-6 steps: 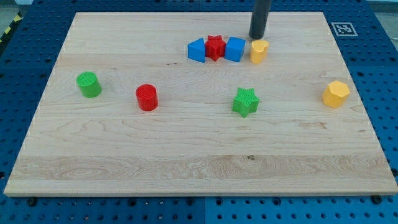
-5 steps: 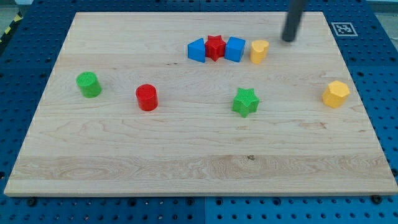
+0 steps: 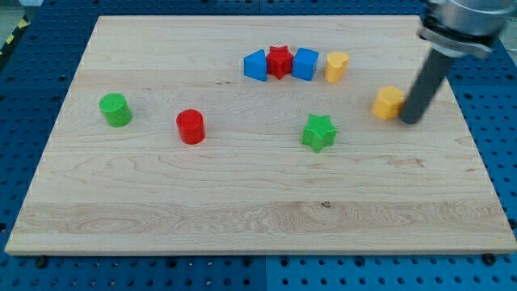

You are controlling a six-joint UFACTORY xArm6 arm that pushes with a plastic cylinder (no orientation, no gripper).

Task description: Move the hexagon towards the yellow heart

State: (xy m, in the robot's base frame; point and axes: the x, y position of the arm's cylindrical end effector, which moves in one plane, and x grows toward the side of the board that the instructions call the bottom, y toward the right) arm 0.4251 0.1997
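My tip (image 3: 410, 121), a bare rod with no claw to clench, touches the yellow hexagon (image 3: 388, 103) just on its right; partway there, the yellow heart (image 3: 336, 66) lies farther up-left.

one camera looks down at a slant from the near edge of the wooden board (image 3: 161, 202), facing across it, close enough that the board nearly fills the frame.
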